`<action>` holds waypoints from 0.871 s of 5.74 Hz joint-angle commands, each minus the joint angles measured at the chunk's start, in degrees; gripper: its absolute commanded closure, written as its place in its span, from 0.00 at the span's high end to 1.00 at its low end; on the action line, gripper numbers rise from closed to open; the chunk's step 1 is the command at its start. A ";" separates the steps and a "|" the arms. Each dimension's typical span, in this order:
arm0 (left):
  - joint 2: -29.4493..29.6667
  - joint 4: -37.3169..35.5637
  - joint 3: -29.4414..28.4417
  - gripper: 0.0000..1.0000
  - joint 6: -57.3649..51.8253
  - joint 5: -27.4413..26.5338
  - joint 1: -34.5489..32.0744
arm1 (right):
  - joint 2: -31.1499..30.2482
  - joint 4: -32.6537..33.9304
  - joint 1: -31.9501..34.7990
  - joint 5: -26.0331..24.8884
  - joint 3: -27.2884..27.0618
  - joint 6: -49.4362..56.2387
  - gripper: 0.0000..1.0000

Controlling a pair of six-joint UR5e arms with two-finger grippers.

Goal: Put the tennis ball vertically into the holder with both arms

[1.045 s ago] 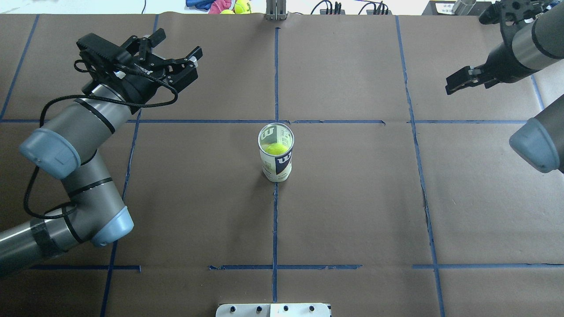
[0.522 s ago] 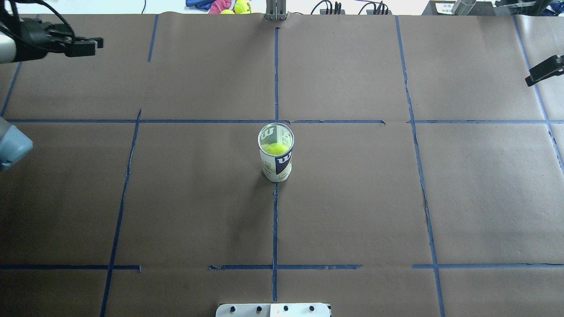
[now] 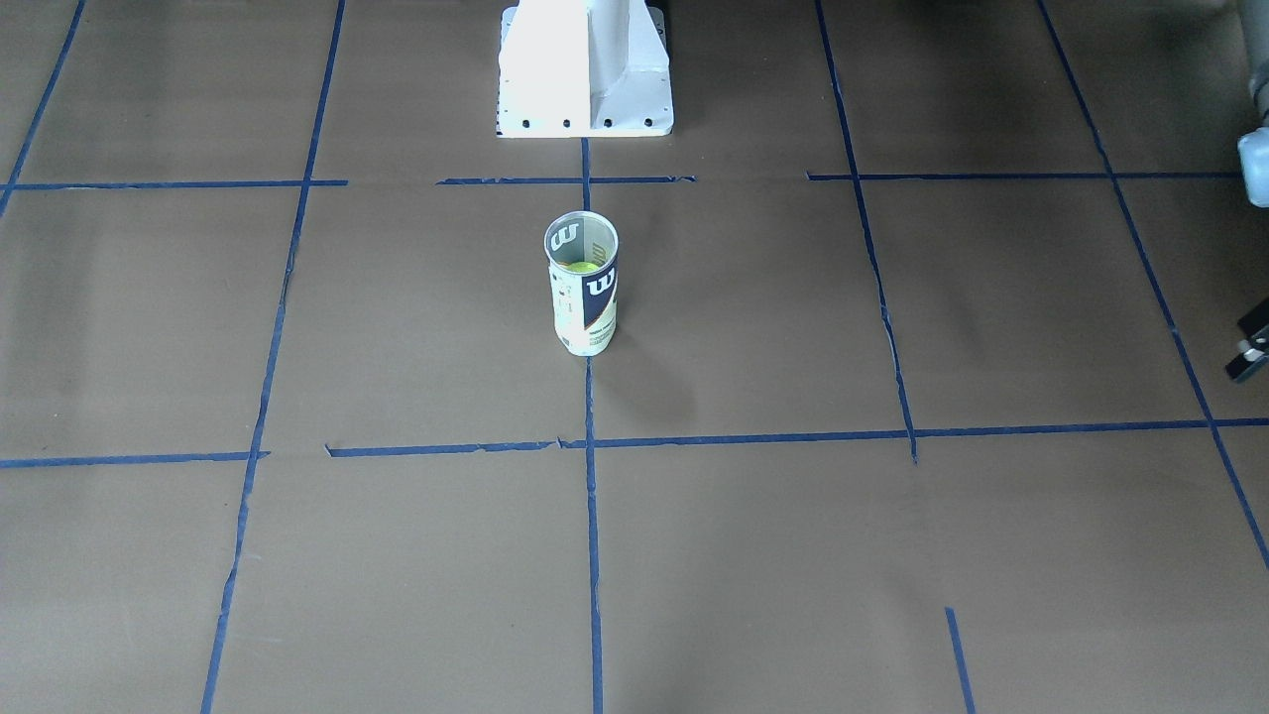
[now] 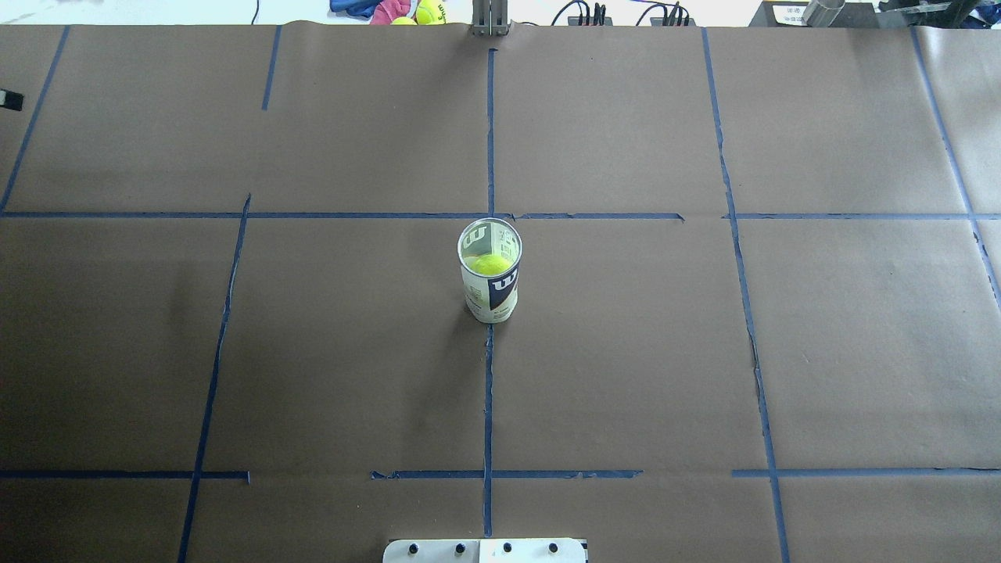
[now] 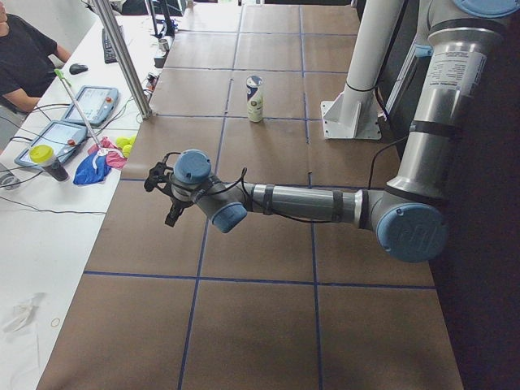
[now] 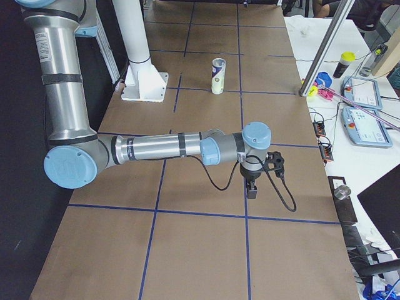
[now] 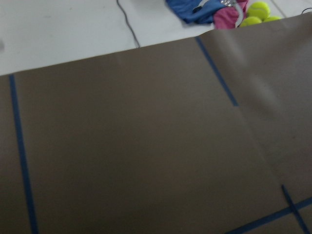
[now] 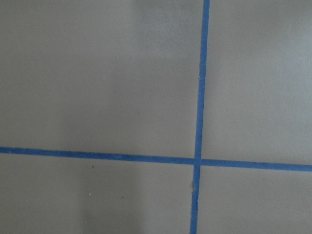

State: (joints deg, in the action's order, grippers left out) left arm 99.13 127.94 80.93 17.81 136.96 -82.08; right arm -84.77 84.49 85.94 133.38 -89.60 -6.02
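The holder (image 4: 489, 272), a clear can with a white and navy "W" label, stands upright at the table's middle; it also shows in the front view (image 3: 583, 288). The tennis ball (image 4: 489, 264) sits inside it, below the rim. Both arms are pulled far out to the table's ends. My left gripper (image 5: 172, 213) hangs over the left end; only a black tip shows at the overhead view's edge (image 4: 8, 99). My right gripper (image 6: 252, 187) points down over the right end. I cannot tell whether either is open or shut. Both wrist views show brown paper with blue tape lines; the left one also shows cloths and tennis balls past the paper's edge.
The white pedestal base (image 3: 585, 89) stands at the robot's side of the table. Spare tennis balls and cloths (image 4: 414, 11) lie past the far edge beside a metal post (image 4: 489, 19). Tablets and a seated person (image 5: 20, 57) are at the side bench.
Both arms have swung outward, away from the middle, and almost left the overhead view. The holder and the ball in it have not moved.
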 commanded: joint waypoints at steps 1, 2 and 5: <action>-1.40 -17.01 -0.08 0.94 -12.31 0.85 -4.38 | -3.55 1.02 0.90 0.83 0.66 6.98 1.00; -1.83 -21.37 0.19 0.94 -15.75 1.47 -4.93 | -3.04 7.73 0.29 0.65 -0.12 7.59 1.00; -1.84 -30.18 2.46 0.94 -16.23 4.71 -6.16 | -2.42 11.05 -0.42 -1.55 -0.48 8.92 1.00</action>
State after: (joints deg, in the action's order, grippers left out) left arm 97.32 100.03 82.52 1.70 140.44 -87.94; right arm -87.21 95.23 85.57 132.21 -90.10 2.76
